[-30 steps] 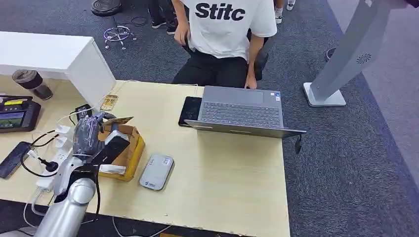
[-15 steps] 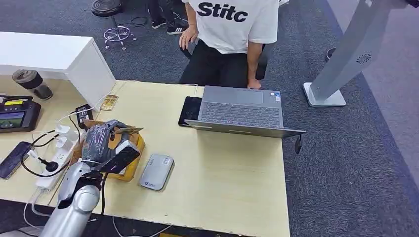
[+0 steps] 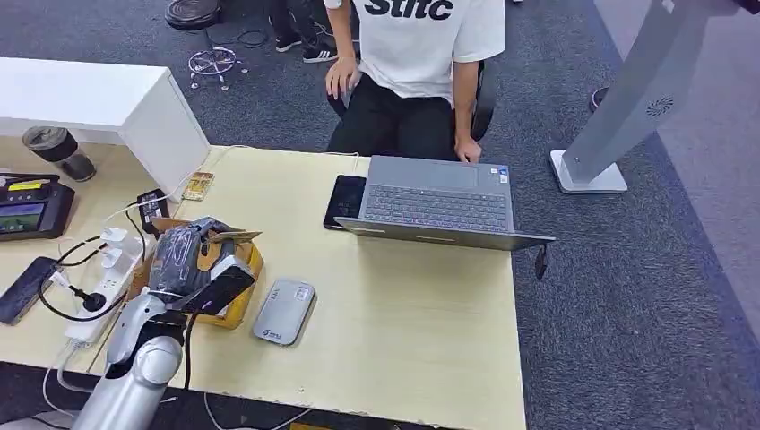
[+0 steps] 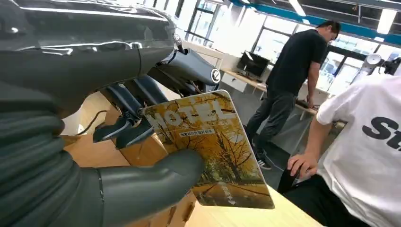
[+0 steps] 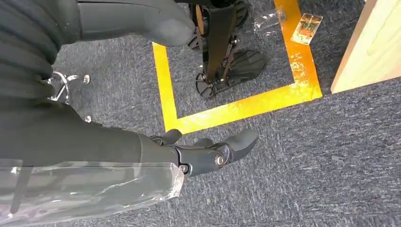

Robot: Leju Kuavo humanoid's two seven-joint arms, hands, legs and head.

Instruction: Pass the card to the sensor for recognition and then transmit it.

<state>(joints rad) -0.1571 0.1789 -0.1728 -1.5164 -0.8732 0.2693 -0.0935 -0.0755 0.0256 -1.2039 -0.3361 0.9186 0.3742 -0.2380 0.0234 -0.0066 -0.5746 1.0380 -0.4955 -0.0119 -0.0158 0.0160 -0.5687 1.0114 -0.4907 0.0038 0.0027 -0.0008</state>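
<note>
Since a second ago, left hand (image 3: 184, 255) has shifted toward the sensor (image 3: 283, 311), card (image 4: 210, 146) pinched over the cardboard box (image 3: 235, 285). Card looks thin, light, slick; edge pinch is best. Right hand (image 5: 208, 153) hangs empty, fully open.

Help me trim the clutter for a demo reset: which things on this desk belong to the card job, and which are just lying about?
Part of the job:
- card, pinched by the left hand
- grey sensor pad
- yellow box under the hand

Lying about:
- laptop
- black phone
- power strip and cables
- dark cup
- handheld controller
</note>
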